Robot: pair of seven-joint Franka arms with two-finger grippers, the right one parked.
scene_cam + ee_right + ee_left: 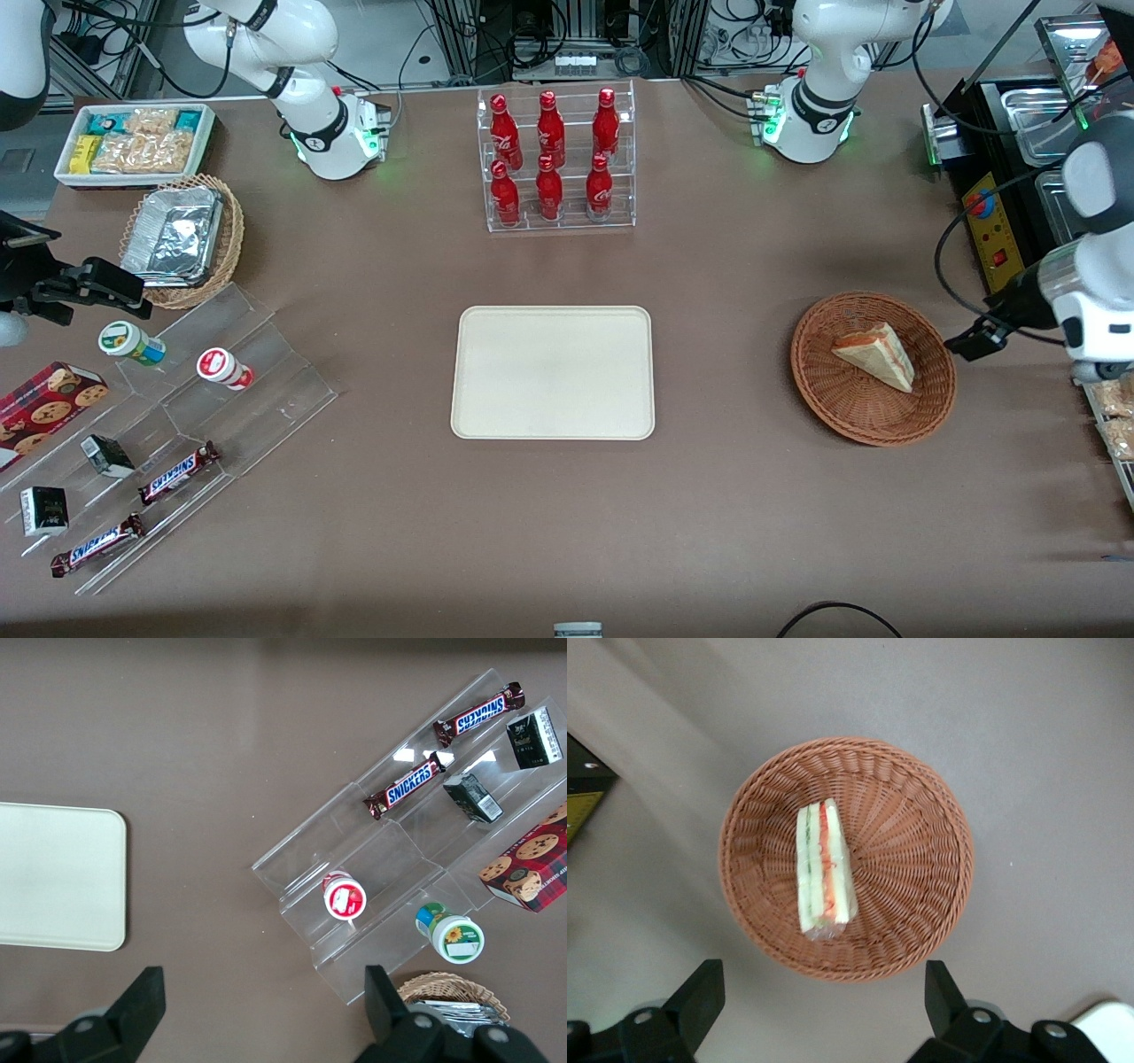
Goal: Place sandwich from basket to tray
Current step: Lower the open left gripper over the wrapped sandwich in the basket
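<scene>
The sandwich (pixel 875 353) is a white bread wedge with red-orange and green filling. It lies in the round reddish-brown wicker basket (pixel 824 390), toward the working arm's end of the table. In the left wrist view the sandwich (pixel 825 868) lies a little off the middle of the basket (pixel 921 842), its filling edge facing up. My left gripper (pixel 974 339) hangs above the table just beside the basket's rim. It is open and empty (pixel 822 1005), with the black fingers (pixel 700 1001) spread wide. The cream tray (pixel 554 372) lies bare at the table's middle.
A clear rack of red bottles (pixel 556 159) stands farther from the front camera than the tray. A black appliance (pixel 1001 204) with metal pans stands at the working arm's end. Clear steps with snacks (pixel 177 443), a tan basket of foil containers (pixel 182 239) and a white bin (pixel 133 142) lie toward the parked arm's end.
</scene>
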